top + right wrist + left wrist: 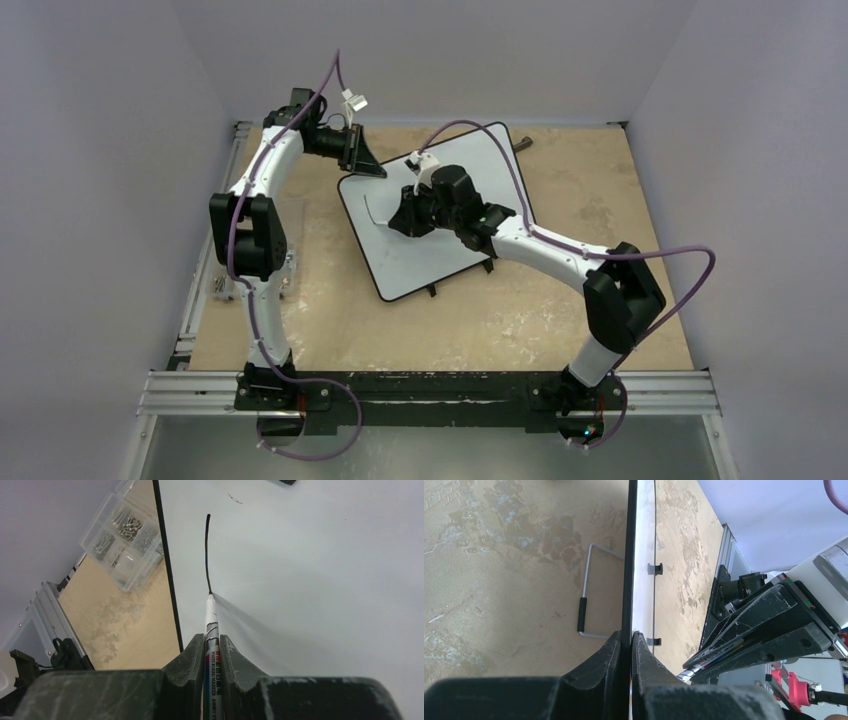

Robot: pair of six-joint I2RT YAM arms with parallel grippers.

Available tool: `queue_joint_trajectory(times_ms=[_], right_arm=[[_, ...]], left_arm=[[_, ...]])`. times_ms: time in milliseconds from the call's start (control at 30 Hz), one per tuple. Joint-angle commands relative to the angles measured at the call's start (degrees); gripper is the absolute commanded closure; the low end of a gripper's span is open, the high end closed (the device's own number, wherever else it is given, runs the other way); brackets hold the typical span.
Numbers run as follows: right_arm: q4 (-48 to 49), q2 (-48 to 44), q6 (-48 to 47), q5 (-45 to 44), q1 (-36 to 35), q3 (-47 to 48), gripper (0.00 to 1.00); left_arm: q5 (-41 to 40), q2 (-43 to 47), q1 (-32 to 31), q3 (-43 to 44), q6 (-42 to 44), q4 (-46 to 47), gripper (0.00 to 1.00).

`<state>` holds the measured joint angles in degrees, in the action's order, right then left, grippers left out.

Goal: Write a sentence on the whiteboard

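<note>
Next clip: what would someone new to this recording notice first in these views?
The big whiteboard sits askew mid-scene. The right gripper is shut on a marker, whose tip meets the board at the end of a single black stroke. At the board's far-left corner, the left gripper clamps its thin black edge.

The table [560,300] has a tan wooden top, worn, with many pale patches. On it sits the whiteboard [420,260], turned at an angle, with small black feet at its near edge and a bent wire bracket [589,590] just beside its rim. A clear plastic box [125,540] of small metal parts is at the table's left edge.
</note>
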<state>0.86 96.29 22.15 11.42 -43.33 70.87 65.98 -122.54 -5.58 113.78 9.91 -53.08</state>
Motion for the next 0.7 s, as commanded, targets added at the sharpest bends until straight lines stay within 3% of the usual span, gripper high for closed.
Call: queue_joint_trajectory(times_ms=[0,667], right_arm=[[-1.4,-2.2,0.0,-3.0,-0.3,-0.4,1.0],[-1.6,-4.4,0.1,-4.1,-0.5,7.1,1.0]], left_arm=[[-4.3,3.8,-1.3,1.1,4.0,-0.8,1.0],[-7.5,6.1,-2.6,1.1,6.3,-2.5,1.0]])
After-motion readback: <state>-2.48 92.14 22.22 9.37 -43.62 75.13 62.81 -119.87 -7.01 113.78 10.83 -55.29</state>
